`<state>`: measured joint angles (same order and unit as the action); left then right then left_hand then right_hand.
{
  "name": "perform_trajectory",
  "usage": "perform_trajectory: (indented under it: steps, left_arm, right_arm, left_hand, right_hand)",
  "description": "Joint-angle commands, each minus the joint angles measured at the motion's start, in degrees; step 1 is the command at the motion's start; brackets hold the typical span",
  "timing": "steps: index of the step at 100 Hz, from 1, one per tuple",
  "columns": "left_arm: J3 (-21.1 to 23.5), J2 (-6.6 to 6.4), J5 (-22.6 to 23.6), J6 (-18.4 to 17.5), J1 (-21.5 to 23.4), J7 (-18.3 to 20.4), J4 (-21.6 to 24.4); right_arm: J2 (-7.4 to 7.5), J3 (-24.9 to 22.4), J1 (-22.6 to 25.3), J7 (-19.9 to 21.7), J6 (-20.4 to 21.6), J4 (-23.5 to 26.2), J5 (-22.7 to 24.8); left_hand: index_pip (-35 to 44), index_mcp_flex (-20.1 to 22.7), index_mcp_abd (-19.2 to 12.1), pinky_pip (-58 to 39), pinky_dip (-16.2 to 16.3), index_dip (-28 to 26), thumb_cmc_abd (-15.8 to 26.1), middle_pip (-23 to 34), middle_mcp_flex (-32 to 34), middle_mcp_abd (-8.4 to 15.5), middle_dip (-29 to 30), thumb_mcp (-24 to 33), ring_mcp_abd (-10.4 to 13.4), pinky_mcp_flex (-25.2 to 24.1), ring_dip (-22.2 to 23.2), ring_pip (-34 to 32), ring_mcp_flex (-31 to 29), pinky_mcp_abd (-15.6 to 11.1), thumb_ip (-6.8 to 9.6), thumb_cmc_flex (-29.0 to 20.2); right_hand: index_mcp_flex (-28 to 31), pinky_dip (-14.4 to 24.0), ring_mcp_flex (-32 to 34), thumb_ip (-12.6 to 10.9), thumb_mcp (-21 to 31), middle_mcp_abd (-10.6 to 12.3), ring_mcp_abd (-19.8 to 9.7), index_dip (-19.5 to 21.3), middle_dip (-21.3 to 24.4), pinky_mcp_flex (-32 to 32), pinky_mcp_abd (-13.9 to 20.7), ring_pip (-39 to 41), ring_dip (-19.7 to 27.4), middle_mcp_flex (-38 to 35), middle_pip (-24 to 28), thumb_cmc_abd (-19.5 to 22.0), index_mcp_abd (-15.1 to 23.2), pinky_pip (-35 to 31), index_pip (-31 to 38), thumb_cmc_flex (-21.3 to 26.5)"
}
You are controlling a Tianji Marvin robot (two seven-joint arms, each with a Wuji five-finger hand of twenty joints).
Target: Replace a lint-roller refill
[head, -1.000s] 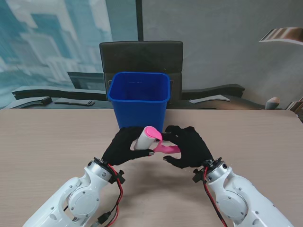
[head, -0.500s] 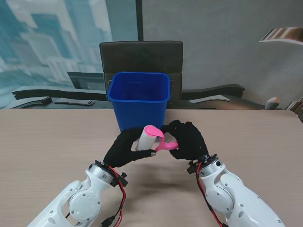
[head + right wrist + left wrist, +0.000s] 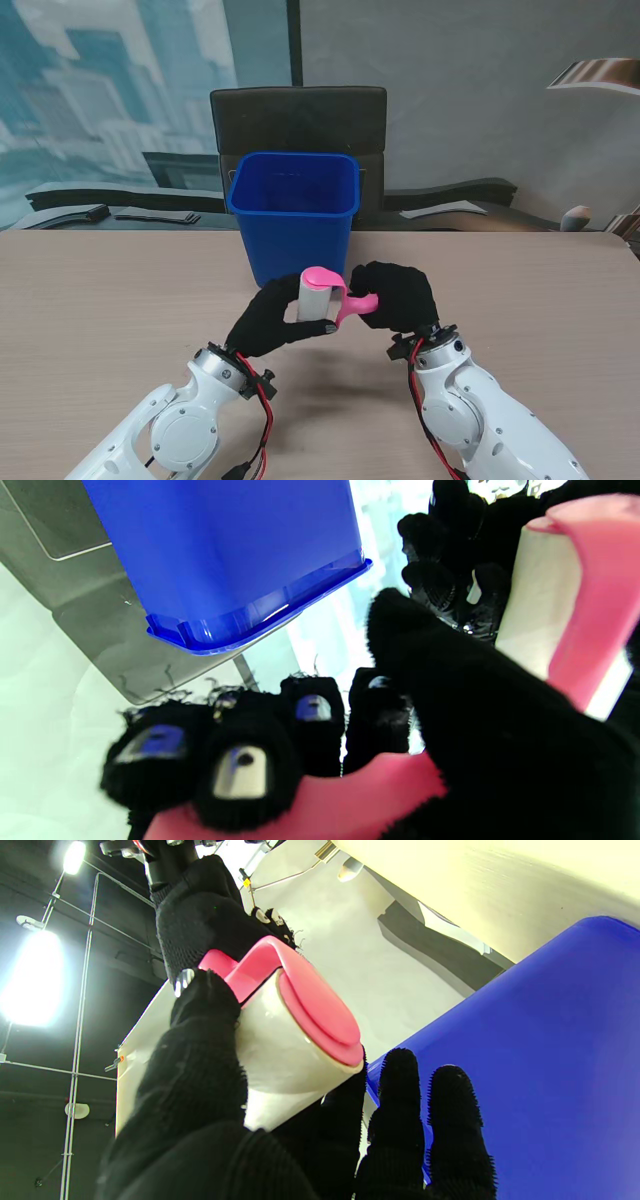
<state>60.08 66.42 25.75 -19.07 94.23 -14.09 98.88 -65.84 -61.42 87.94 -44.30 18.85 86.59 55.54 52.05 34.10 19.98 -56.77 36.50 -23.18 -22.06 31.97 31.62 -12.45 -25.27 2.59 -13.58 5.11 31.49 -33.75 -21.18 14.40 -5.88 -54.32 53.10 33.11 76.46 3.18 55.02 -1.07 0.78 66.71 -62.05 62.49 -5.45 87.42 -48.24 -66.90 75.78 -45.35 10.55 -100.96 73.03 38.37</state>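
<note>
A pink lint roller is held in the air in front of the blue bin (image 3: 294, 215). Its white refill roll (image 3: 312, 299) with a pink end cap (image 3: 320, 1012) sits in my left hand (image 3: 275, 318), which is partly closed around the roll (image 3: 280, 1055). My right hand (image 3: 396, 296) is shut on the pink handle (image 3: 356, 308), whose curved arm (image 3: 590, 605) runs over the roll's end. Both hands wear black gloves and nearly touch each other. The handle's grip (image 3: 320, 800) lies under my right fingers (image 3: 240, 760).
The blue bin (image 3: 225, 555) stands just beyond the hands at the table's far edge, with a dark chair (image 3: 298, 115) behind it. The wooden table (image 3: 110, 300) stretches to both sides. Dark flat items (image 3: 150, 213) lie beyond the far left edge.
The left hand has moved slightly to the right and the right hand to the left. The right hand has closed in tighter on the handle.
</note>
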Motion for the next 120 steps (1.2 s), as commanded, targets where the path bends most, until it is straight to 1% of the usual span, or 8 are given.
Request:
perform_trajectory:
  steps: [1, 13, 23, 45, 53, 83, 96, 120]
  left_arm:
    - [0.4, 0.21, 0.2, 0.3, 0.2, 1.0, 0.3]
    - [1.0, 0.04, 0.5, 0.7, 0.4, 1.4, 0.5]
    - [1.7, -0.16, 0.8, 0.5, 0.6, 1.9, 0.5]
    - [4.2, -0.86, 4.4, -1.6, 0.9, 2.6, -0.4]
    - [5.1, -1.01, 5.7, -2.0, 0.8, 2.4, -1.0]
    - [8.6, -2.07, 14.7, -6.4, 0.7, 0.7, -4.0]
    - [9.6, -2.3, 15.4, -6.2, 0.7, 0.9, -4.6]
    - [10.3, -2.4, 16.0, -5.8, 0.7, 1.0, -5.5]
  right_arm:
    - [-0.47, -0.5, 0.4, 0.2, 0.3, 0.3, 0.0]
    - [-0.11, -1.7, 1.0, 1.5, 1.1, 1.0, 0.4]
    - [0.42, -3.1, 1.8, 3.0, 1.8, 2.1, 1.4]
    - [1.78, -10.3, 6.5, 9.6, 1.4, 8.0, 3.7]
    - [2.17, -13.7, 8.7, 15.0, 1.1, 10.6, 3.3]
    - [4.9, -21.5, 13.7, 48.2, -7.5, 17.6, -3.8]
    - [5.96, -20.2, 10.9, 55.0, -9.1, 15.1, -4.1]
    - [6.84, -14.8, 4.9, 58.7, -11.5, 8.2, -2.8]
  left_hand:
    - [6.7, 1.8, -12.3, -1.7, 0.6, 0.4, 8.8, 0.8, 0.0, 1.9, -0.7, 7.8, 0.6, 0.3, 0.7, -1.7, 0.6, -0.9, 3.74, -8.8]
    - [-5.1, -3.7, -14.6, -1.6, 0.6, 2.3, 7.8, -1.6, -2.3, 0.3, 0.5, 9.3, 0.4, 0.3, 0.7, -1.4, 0.7, -0.9, 3.99, -7.3]
    - [-20.3, -8.4, -14.3, -1.2, 0.4, 1.6, 10.7, -3.2, -4.1, 0.0, 1.1, 16.9, 0.5, 0.2, 0.5, -0.7, 0.9, -1.2, 4.97, 2.9]
    - [-24.7, -9.4, -13.9, 0.3, -0.1, 2.9, 9.8, -4.8, -5.1, -0.3, 1.8, 16.3, 0.6, -0.2, -0.3, 1.1, 1.6, -1.1, 5.57, 6.9]
    - [-25.7, -8.7, -13.9, 0.9, -0.2, 3.0, 9.6, -5.2, -5.2, -0.2, 1.9, 16.1, 0.5, -0.3, -0.5, 1.6, 1.6, -1.0, 5.76, 7.1]
    - [-27.4, -8.1, -13.3, 1.5, -0.2, 3.1, 8.6, -6.5, -6.0, -0.8, 2.3, 15.5, 0.2, -0.4, -0.8, 2.4, 1.9, -0.7, 5.82, 8.2]
    - [-27.9, -7.8, -13.4, 1.7, -0.1, 3.0, 8.6, -6.9, -6.1, -0.8, 2.3, 15.4, 0.2, -0.5, -0.9, 2.7, 1.9, -0.6, 5.9, 8.3]
    - [-28.8, -7.3, -13.5, 2.1, -0.1, 2.8, 8.7, -7.0, -5.9, -0.8, 2.2, 15.2, 0.2, -0.4, -0.9, 2.8, 1.7, -0.5, 6.0, 8.2]
  right_hand:
    - [3.7, 1.7, -0.1, -1.4, -0.1, -0.2, -29.2, 3.5, -2.1, 6.3, 17.3, 9.4, -6.2, -6.1, 6.4, -0.5, 2.8, -10.8, 3.0, -1.5]
    - [8.2, 3.6, -0.1, -2.5, -0.3, 2.2, -29.7, 6.3, -2.4, 6.8, 18.5, 10.0, -8.2, -10.1, 6.7, -0.5, 5.1, -13.3, 4.9, -1.7]
    - [10.2, 4.7, -0.1, -3.1, 0.3, 3.0, -29.8, 8.0, -2.9, 7.1, 19.1, 9.9, -10.1, -11.7, 6.5, -0.7, 5.8, -14.3, 5.4, -1.6]
    - [12.2, 5.7, -0.1, -3.0, 1.5, 2.5, -29.4, 8.4, -3.3, 7.3, 18.8, 10.4, -11.4, -13.4, 6.3, -2.3, 5.2, -16.1, 5.1, -1.3]
    - [13.1, 5.9, -0.1, -2.6, 2.4, 2.1, -29.1, 8.4, -3.4, 7.4, 18.7, 10.6, -12.0, -14.1, 6.0, -3.6, 4.9, -16.8, 4.8, -1.2]
    - [14.4, 6.1, -0.1, -1.1, 5.0, 0.5, -27.2, 9.1, -4.2, 7.4, 16.5, 11.1, -13.1, -15.0, 5.0, -5.4, 3.0, -18.1, 3.5, -1.5]
    - [14.4, 6.1, -0.1, -1.1, 5.1, 0.3, -27.0, 9.3, -4.4, 7.4, 16.2, 11.2, -13.1, -15.0, 5.0, -5.2, 2.7, -18.3, 3.3, -1.6]
    - [14.4, 6.0, -0.2, -1.1, 5.4, 0.2, -26.8, 9.7, -4.6, 7.4, 16.0, 11.3, -13.1, -14.9, 4.9, -5.3, 2.5, -18.5, 3.1, -1.7]
